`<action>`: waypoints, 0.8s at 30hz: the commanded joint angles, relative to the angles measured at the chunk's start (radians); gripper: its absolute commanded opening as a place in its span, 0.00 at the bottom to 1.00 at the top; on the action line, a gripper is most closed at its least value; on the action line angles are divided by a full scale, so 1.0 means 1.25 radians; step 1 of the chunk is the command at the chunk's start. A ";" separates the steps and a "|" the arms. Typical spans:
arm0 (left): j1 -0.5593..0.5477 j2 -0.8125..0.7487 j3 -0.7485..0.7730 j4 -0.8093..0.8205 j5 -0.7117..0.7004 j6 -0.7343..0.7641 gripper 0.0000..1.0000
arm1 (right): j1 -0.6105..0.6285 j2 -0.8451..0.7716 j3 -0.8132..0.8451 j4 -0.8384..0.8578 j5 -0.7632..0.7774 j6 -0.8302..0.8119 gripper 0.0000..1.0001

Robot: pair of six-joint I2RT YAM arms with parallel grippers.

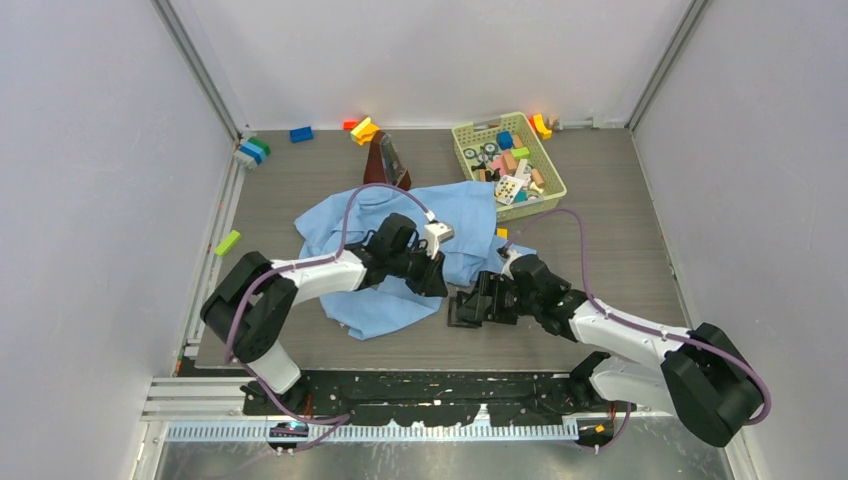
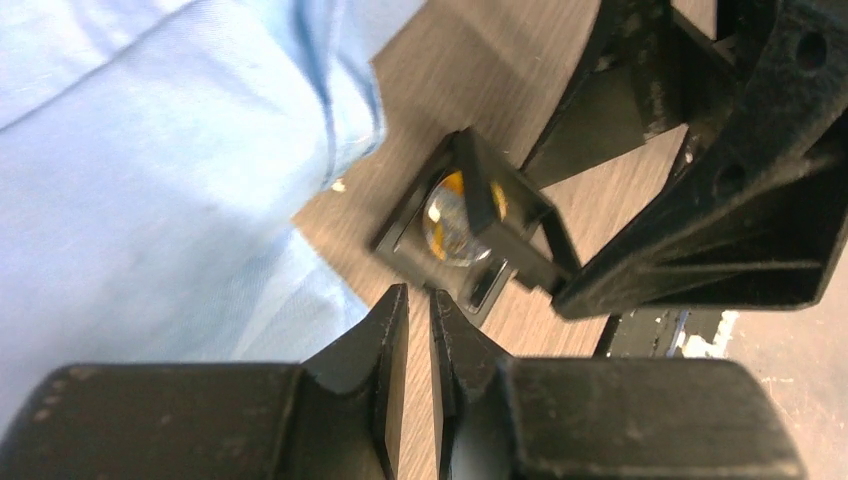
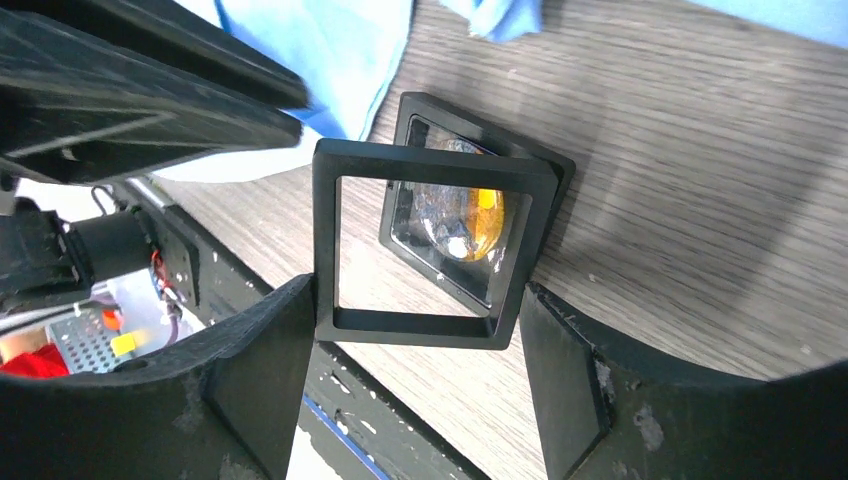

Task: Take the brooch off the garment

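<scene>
Brooch (image 3: 462, 215) sits in a black case (image 3: 425, 108) just off the garment (image 1: 470, 215) edge, R gripper (image 3: 415, 300) clamped wide on its lid (image 3: 327, 240), L gripper (image 2: 420, 310) nearly shut & empty, so lid slipping could drag the case imo.

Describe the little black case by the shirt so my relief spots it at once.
Find the light-blue shirt spread mid-table. Off its near right edge, between the left claw and right claw, sits a small black square case. Unlike anything nearby, it has a hinged frame lid raised and an amber oval piece under clear film.
</scene>
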 commanded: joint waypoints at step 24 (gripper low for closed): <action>0.096 -0.229 -0.161 0.034 -0.186 -0.003 0.23 | -0.014 0.117 0.296 -0.511 0.463 0.062 0.70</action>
